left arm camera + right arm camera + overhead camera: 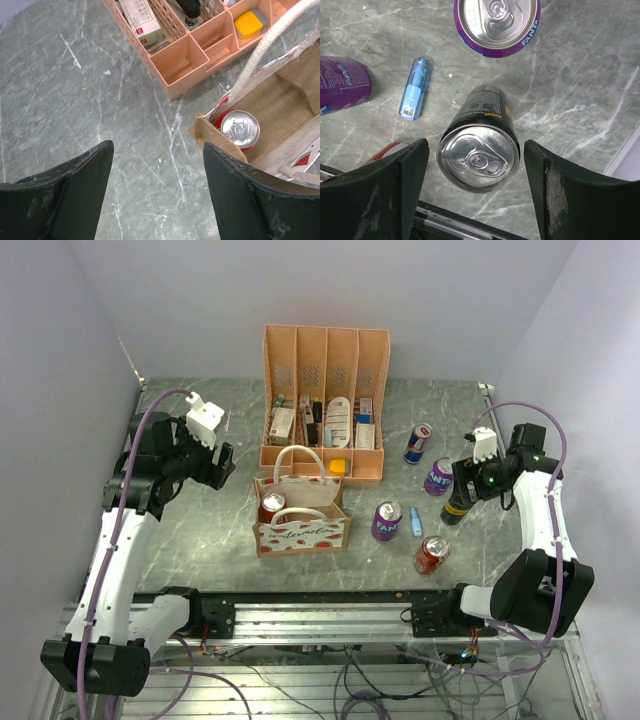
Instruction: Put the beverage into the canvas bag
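Bag: tan boxy canvas bag (300,533), red cylindrical can (240,129) inside.
Right fingers (395,195): spread either side of black aluminium can (479,157), right of bag.
Left fingers (75,185): spread, empty, left of bag.

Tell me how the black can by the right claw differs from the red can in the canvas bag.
The black can has a dark body; the red can shows red below its rim. The black can stands on the table, framed by the open right claw, not gripped; the red can sits inside the canvas bag, in a corner. Both stand upright with silver pull-tab tops.
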`<state>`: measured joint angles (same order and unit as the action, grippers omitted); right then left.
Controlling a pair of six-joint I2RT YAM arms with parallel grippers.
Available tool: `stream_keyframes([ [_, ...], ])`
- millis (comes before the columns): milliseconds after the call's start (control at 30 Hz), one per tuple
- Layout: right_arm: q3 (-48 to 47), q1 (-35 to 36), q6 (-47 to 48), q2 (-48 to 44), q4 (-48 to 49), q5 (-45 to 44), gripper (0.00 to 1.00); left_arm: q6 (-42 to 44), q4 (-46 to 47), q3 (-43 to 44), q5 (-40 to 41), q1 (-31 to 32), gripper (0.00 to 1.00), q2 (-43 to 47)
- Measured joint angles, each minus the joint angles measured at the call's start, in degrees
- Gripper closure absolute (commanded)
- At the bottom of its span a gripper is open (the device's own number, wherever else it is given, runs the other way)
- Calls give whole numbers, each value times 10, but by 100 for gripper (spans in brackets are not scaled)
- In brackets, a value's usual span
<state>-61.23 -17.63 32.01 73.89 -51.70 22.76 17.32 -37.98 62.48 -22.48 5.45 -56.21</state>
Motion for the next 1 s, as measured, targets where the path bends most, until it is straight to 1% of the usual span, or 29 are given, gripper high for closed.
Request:
stream_keyframes([
  [133, 0, -1, 0, 0, 1, 2, 34, 0, 1, -1, -3, 0, 17, 0],
  [367, 0, -4, 1, 0, 3, 1, 32, 0, 1, -3, -7, 0, 17, 1],
  [467, 5, -4, 2, 0, 8, -3, 33, 0, 1, -3, -9, 0, 17, 1],
  [567, 9, -4, 2, 0, 8, -3, 40, 0, 1, -3, -9, 0, 17, 1],
  [833, 5, -5, 4, 0, 2, -1, 63, 0, 1, -4, -11, 0, 17, 1],
  [1000, -29, -5, 7, -3, -32, 9, 80, 2, 1, -7, -11, 0, 17, 3],
])
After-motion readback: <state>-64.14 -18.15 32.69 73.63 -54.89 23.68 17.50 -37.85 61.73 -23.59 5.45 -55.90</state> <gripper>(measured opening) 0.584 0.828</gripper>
